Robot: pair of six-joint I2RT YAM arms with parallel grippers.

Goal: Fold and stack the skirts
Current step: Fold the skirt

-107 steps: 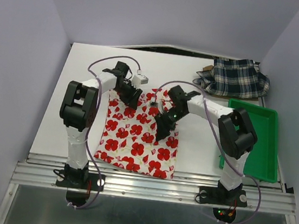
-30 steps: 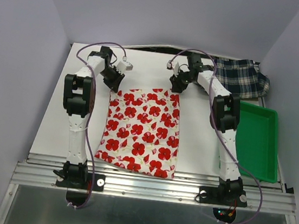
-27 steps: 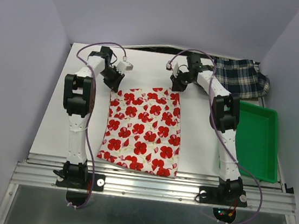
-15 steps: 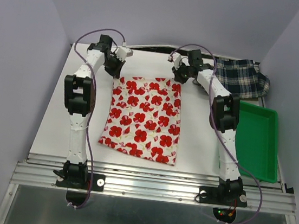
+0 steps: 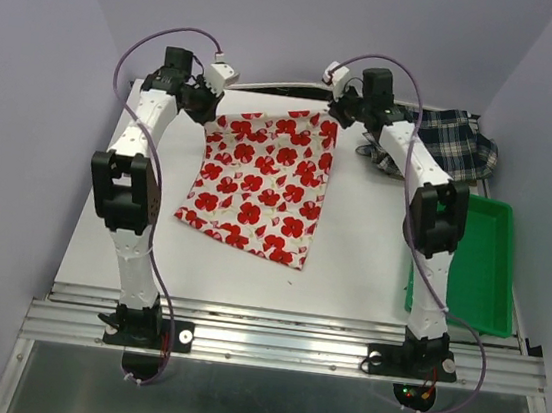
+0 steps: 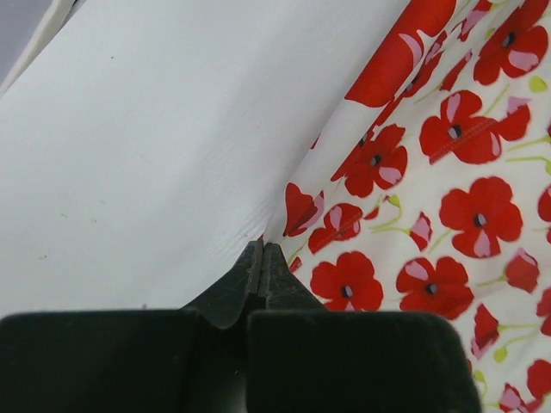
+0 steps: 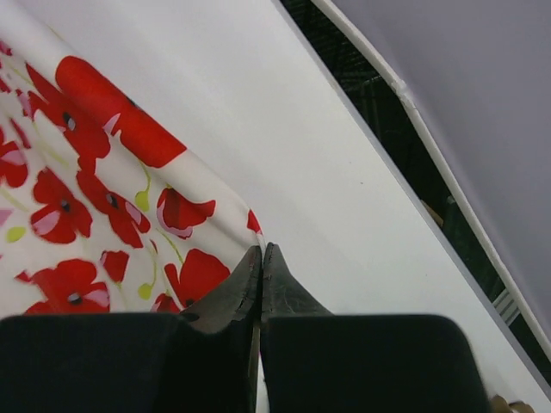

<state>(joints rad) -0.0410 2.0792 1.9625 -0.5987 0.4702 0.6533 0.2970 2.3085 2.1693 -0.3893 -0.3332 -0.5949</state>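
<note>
Your left jaws: pressed together, pinching the far-left corner of the flower-print skirt (image 6: 430,215). Your right jaws: likewise closed tight, far-right corner's edge caught between the tips. Both corners are held up near the back of the surface (image 5: 349,266). The cloth is spread between them and slopes down toward you, with its near hem low at mid-surface. Plaid skirt (image 5: 454,148): bunched in the far-right corner, beside the right arm (image 5: 433,221). Green tray (image 5: 476,261): along the right edge, nearer you than the plaid.

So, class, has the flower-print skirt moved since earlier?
Yes. The flower-print skirt has slid away from the table's near edge toward the back wall, held by the left gripper and right gripper.
</note>
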